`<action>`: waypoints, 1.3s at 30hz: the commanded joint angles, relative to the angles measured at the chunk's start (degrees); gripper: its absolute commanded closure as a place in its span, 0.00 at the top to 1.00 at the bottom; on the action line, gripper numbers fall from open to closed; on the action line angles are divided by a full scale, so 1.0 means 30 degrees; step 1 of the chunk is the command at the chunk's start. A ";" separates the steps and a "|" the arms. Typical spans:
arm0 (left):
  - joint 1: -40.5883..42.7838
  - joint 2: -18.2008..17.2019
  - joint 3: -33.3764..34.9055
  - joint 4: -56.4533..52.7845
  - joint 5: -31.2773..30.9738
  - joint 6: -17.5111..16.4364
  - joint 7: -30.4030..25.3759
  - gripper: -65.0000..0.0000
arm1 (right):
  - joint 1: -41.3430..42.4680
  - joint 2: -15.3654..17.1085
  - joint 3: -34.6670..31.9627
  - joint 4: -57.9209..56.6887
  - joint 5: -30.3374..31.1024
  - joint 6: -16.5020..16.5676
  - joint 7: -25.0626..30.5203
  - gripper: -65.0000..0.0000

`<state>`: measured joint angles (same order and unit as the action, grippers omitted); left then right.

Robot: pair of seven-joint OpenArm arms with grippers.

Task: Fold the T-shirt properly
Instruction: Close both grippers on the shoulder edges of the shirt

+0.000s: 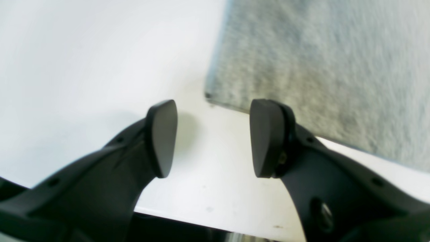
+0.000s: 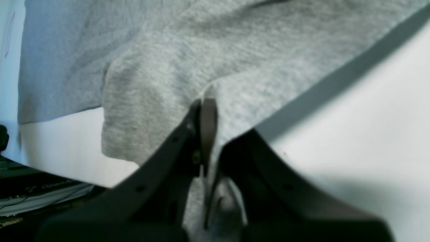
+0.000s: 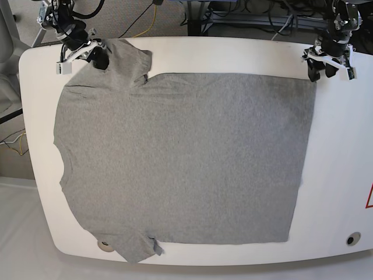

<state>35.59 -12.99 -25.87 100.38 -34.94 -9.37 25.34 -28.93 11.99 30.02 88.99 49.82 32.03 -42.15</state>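
Right gripper jaws are clamped on the sleeve of the heather-grey cotton T-shirt, at 11 o'clock on the white rounded table. Left gripper stands wide, empty, beside the hem corner at 1 o'clock. Shirt lies flat, centred.

Left claw gapes above the table beside the T-shirt corner.
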 commanded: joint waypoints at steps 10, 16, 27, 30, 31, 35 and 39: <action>-0.1379 0.0516 -0.0725 -0.1621 -0.3604 -0.3258 0.1283 0.54 | -0.0091 0.0172 0.0044 0.0108 -0.0562 -0.0114 -0.0277 0.01; -0.1599 0.0629 -0.0428 -0.2119 -0.3666 -0.4026 0.1095 0.55 | -0.0046 0.0168 0.0031 0.0127 -0.0544 -0.0067 -0.0249 0.00; -0.1956 0.0850 -0.0781 -0.2682 -0.5068 -0.5699 0.1355 0.55 | -0.0093 0.0168 0.0017 0.0093 -0.0574 -0.0070 -0.0353 0.00; -0.1956 0.0761 -0.0540 -0.2591 -0.4877 -0.5241 0.1439 0.55 | -0.0137 0.0156 0.0029 0.0095 -0.0595 -0.0111 -0.0370 0.00; -0.1970 0.0771 -0.0518 -0.2607 -0.4831 -0.5204 0.1425 0.55 | -0.0141 0.0152 0.0033 0.0084 -0.0599 -0.0104 -0.0375 0.00; -0.2020 0.0795 -0.0404 -0.2605 -0.4658 -0.5075 0.1427 0.55 | -0.0135 0.0151 0.0032 0.0104 -0.0582 -0.0091 -0.0390 0.00; -0.2038 0.0777 -0.0244 -0.2486 -0.4488 -0.5088 0.1539 0.55 | -0.0142 0.0148 0.0023 0.0112 -0.0571 -0.0093 -0.0400 0.00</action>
<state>29.52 -10.02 -26.59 91.59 -47.94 -24.03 30.46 -28.77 11.92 29.93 89.08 49.78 32.23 -42.06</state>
